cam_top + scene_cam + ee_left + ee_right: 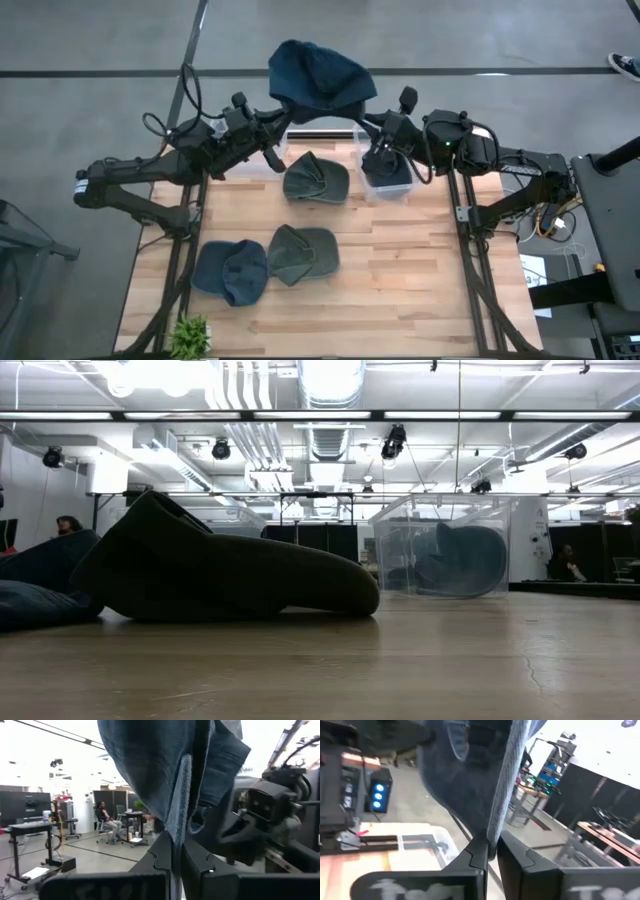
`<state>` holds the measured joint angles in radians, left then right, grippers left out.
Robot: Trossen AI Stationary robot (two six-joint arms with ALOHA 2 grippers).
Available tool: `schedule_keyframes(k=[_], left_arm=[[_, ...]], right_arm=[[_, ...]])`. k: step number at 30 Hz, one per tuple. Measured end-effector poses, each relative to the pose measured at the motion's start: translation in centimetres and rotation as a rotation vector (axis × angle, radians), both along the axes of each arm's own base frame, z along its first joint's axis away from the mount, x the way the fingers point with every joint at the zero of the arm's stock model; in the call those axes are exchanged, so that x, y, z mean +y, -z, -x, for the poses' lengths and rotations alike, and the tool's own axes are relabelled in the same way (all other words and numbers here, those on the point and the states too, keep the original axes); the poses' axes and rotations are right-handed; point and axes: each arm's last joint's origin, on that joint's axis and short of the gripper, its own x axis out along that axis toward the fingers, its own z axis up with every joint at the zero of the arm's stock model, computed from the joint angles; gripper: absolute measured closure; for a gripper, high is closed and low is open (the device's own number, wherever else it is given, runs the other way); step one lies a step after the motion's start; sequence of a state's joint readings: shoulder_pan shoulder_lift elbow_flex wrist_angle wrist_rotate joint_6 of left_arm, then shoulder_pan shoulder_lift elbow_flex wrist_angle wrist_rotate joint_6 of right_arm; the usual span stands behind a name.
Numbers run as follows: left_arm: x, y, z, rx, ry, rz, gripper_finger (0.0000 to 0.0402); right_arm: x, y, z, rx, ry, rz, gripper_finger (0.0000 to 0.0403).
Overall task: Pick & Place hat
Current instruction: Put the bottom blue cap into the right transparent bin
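Note:
A blue cloth hat (pixel 320 72) hangs in the air over the table's far edge, between my two grippers. My left gripper (pixel 274 122) is at its left side and my right gripper (pixel 370 124) at its right side, both shut on it. In the left wrist view the hat (pixel 165 765) fills the space past my fingers, as it does in the right wrist view (pixel 470 775). The hat does not show in the low view. My left gripper (pixel 176 842) pinches a ribbed edge of the hat (pixel 179 815) between its two fingers, coming from the table's left side. The hat is lifted clear of the table and spreads out beyond the fingers. My right gripper (pixel 491 847) pinches the hat's edge (pixel 501 815) between its two fingers, coming from the table's right side. The cloth is clear of the table and runs on past the fingers.
A clear bin (pixel 388 178) at the far edge holds a dark blue hat (pixel 455 560); a second clear bin (pixel 322 134) stands left of it. A dark green hat (pixel 316 180), another green hat (pixel 303 254) and a blue hat (pixel 230 272) lie on the table. A small plant (pixel 190 336) sits at the near left corner.

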<state>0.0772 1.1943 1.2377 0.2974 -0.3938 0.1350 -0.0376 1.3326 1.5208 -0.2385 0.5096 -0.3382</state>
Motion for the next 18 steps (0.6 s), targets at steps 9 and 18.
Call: schedule_keyframes(k=[9, 18], left_arm=[[0.2, 0.0, 0.2, 0.008, -0.054, 0.052, 0.0352], [0.1, -0.8, 1.2, 0.011, -0.069, 0.01, 0.0259]], right_arm=[[-0.1, 0.3, 0.4, 0.044, 0.03, -0.011, 0.0392], [0.0, -0.3, 1.6, 0.032, 0.041, -0.02, 0.0393]])
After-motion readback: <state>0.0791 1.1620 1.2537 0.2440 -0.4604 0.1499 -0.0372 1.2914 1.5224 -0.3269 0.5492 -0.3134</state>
